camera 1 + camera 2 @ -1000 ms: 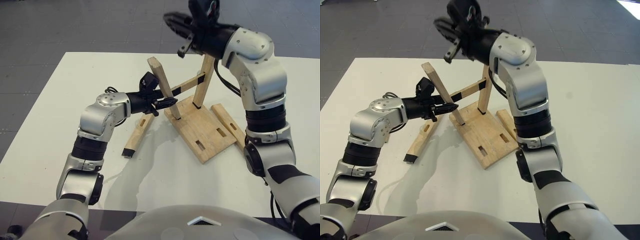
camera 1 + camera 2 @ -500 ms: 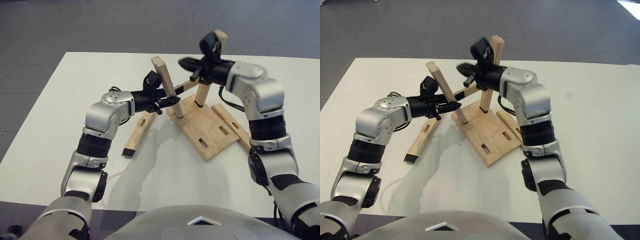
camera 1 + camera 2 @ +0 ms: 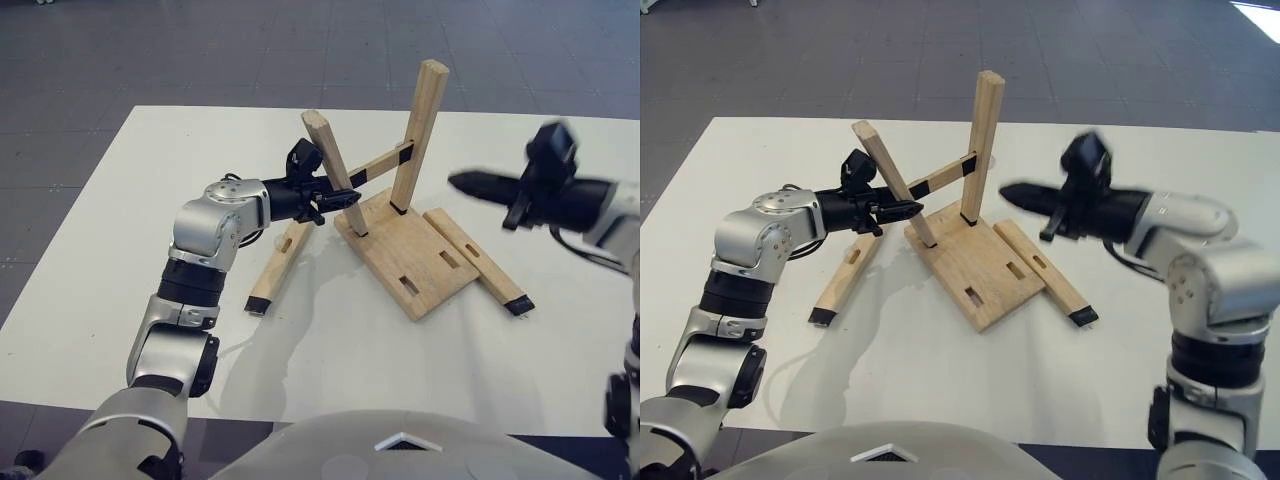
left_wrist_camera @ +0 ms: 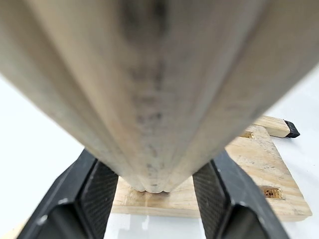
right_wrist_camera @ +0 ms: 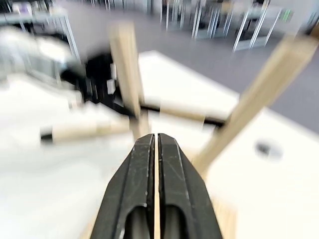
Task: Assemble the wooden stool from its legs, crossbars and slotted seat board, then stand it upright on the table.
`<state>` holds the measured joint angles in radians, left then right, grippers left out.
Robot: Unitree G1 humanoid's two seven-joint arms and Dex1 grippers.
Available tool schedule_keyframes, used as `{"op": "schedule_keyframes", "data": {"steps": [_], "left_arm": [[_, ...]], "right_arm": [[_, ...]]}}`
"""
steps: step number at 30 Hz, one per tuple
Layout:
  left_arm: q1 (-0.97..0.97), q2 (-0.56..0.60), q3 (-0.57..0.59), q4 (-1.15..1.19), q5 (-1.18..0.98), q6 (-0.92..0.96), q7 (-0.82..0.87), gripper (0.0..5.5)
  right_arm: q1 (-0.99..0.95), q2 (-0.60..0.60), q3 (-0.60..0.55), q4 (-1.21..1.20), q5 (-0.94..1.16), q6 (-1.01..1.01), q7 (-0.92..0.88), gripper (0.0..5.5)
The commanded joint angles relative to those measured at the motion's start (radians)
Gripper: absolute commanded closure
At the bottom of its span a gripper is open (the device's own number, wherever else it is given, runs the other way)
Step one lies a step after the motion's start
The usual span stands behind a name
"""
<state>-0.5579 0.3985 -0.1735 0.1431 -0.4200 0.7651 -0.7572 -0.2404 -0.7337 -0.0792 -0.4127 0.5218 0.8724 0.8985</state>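
Pinching the leaning leg (image 3: 336,185) in the left jaws, foot in the seat board (image 3: 425,290) flat on the desk (image 3: 150,200), right jaws pressed together, empty, near the loose leg (image 3: 478,262). Best to hold steady, squaring against crossbar (image 3: 375,168) and upright leg (image 3: 418,135). Counting slots: two filled with legs, two bare.

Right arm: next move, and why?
Probably open the right gripper and lower it onto the loose leg right of the seat board: it hovers shut and empty, two slots are unfilled, and the left gripper holds the tilted leg.
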Motion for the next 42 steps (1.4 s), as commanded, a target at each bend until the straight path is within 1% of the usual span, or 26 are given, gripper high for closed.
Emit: {"op": "schedule_keyframes", "data": {"steps": [1, 2, 6, 11, 13, 15, 19, 21, 23, 25, 27, 29, 31, 34, 36, 38, 42], "left_arm": [[0.04, 0.005, -0.019, 0.025, 0.022, 0.067, 0.01, 3.46], [0.038, 0.004, -0.016, 0.021, 0.019, 0.063, 0.006, 3.09], [0.034, -0.007, -0.006, 0.011, 0.011, 0.067, -0.003, 2.44], [0.031, -0.022, 0.025, -0.009, -0.013, 0.08, 0.002, 1.7], [0.043, -0.01, 0.026, -0.03, -0.014, 0.085, -0.01, 1.38], [0.075, 0.041, -0.002, -0.083, -0.003, 0.102, -0.041, 1.03], [0.149, 0.183, -0.038, -0.183, 0.051, 0.098, -0.087, 0.98], [0.167, 0.193, -0.042, -0.206, 0.054, 0.112, -0.078, 0.98], [0.165, 0.164, -0.048, -0.193, 0.07, 0.106, -0.044, 0.98], [0.154, 0.102, -0.072, -0.16, 0.105, 0.089, 0.018, 0.98], [0.143, 0.043, -0.114, -0.132, 0.142, 0.073, 0.065, 0.98], [0.144, 0.011, -0.175, -0.098, 0.208, 0.031, 0.104, 0.98], [0.153, -0.028, -0.206, -0.051, 0.252, -0.007, 0.14, 0.98], [0.164, -0.052, -0.209, -0.015, 0.289, -0.056, 0.171, 0.98], [0.164, -0.062, -0.197, 0.004, 0.299, -0.074, 0.176, 0.98], [0.157, -0.076, -0.177, 0.036, 0.304, -0.094, 0.188, 0.98], [0.136, -0.095, -0.152, 0.094, 0.321, -0.132, 0.206, 0.98]], "right_arm": [[0.068, -0.047, 0.162, 0.105, -0.155, -0.126, -0.001, 5.4], [0.075, -0.048, 0.197, 0.131, -0.185, -0.151, 0.0, 5.4], [0.068, -0.035, 0.268, 0.214, -0.261, -0.2, -0.007, 5.4], [0.082, -0.05, 0.31, 0.234, -0.305, -0.217, 0.008, 5.4], [0.092, -0.055, 0.32, 0.24, -0.32, -0.223, 0.007, 5.4], [0.098, -0.05, 0.327, 0.24, -0.322, -0.221, 0.006, 5.4], [0.109, -0.032, 0.353, 0.186, -0.272, -0.182, 0.049, 5.4], [0.106, 0.001, 0.36, 0.134, -0.205, -0.118, 0.067, 5.4], [0.085, 0.05, 0.355, 0.108, -0.139, -0.052, 0.062, 5.4], [0.024, 0.114, 0.353, 0.122, -0.123, -0.019, 0.023, 5.4], [-0.03, 0.132, 0.328, 0.118, -0.124, -0.007, -0.009, 5.4], [-0.076, 0.109, 0.274, 0.087, -0.108, 0.014, -0.021, 5.4], [-0.099, 0.053, 0.231, 0.063, -0.112, 0.018, -0.014, 5.4], [-0.067, -0.065, 0.231, 0.097, -0.197, -0.054, 0.002, 5.4], [-0.025, -0.122, 0.241, 0.154, -0.258, -0.12, -0.002, 5.4], [0.004, -0.138, 0.245, 0.217, -0.302, -0.175, -0.015, 5.4], [0.039, -0.119, 0.264, 0.284, -0.347, -0.236, -0.024, 5.4]]}}
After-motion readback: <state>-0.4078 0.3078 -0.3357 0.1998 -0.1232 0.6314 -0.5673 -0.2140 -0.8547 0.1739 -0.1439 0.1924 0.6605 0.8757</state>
